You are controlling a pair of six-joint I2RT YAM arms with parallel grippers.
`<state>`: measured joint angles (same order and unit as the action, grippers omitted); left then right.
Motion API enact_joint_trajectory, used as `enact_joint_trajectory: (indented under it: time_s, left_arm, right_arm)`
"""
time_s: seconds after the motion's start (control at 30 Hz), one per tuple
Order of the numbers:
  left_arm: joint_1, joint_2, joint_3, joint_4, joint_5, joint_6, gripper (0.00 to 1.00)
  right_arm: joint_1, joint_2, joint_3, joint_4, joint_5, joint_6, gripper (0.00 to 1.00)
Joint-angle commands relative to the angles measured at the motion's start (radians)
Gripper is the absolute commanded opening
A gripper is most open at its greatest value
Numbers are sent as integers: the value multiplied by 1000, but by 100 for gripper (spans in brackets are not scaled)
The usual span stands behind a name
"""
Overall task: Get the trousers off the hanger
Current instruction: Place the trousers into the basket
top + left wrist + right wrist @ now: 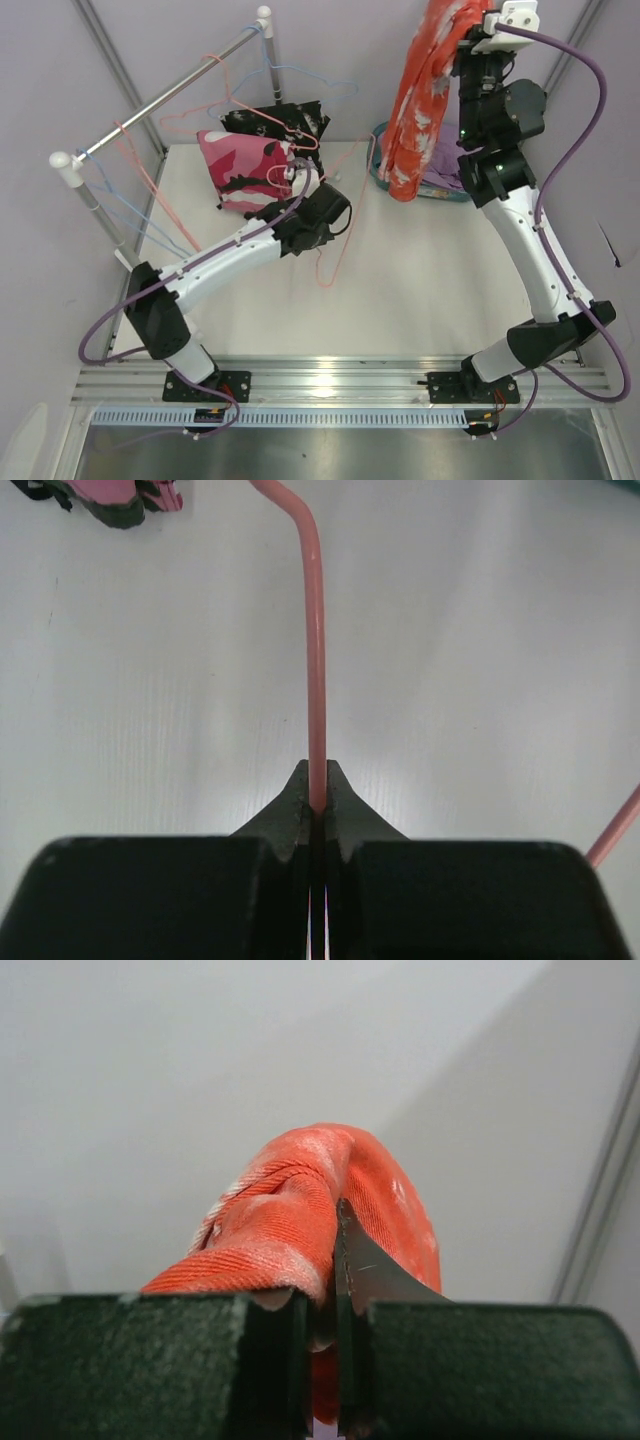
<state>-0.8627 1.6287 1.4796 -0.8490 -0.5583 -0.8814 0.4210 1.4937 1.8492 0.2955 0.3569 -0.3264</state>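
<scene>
The left hand pinches the pink hanger, apparently to steady it, while the right hand pinches the orange trousers, held high above the basket.

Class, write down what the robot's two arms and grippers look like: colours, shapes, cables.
Both the left arm and right arm have white tubular links with bulky black joints and black bases. A purple cable loops alongside each. The left gripper and right gripper are dark and blocky, tapering to narrow tips.
</scene>
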Motion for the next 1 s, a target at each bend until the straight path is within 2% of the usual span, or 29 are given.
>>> enact_joint_trajectory:
  time_s: [0.0,0.3,0.4,0.5,0.6,0.63,0.97]
  left_arm:
    - [2,-130,-30,125,-31,88,0]
    - [2,-210,-117,177,18,154,0]
    - [2,-225,-156,218,41,180,0]
    - [2,-224,-166,220,23,186,0]
    - [2,-222,-170,228,15,194,0]
    - [2,-224,-173,232,18,199,0]
    - [2,-176,-139,266,63,268,0]
  right_arm:
    - [-105,16,90,44,-62,-43,0]
    - [-353,126,128,21,-65,-65,0]
    - [-389,186,180,33,-85,-82,0]
    - [-406,259,251,43,-88,-170,0]
    - [-413,298,226,134,-146,-272,0]
    - [-454,312,228,142,-154,-283,0]
    - [-563,461,378,176,-197,-229,0]
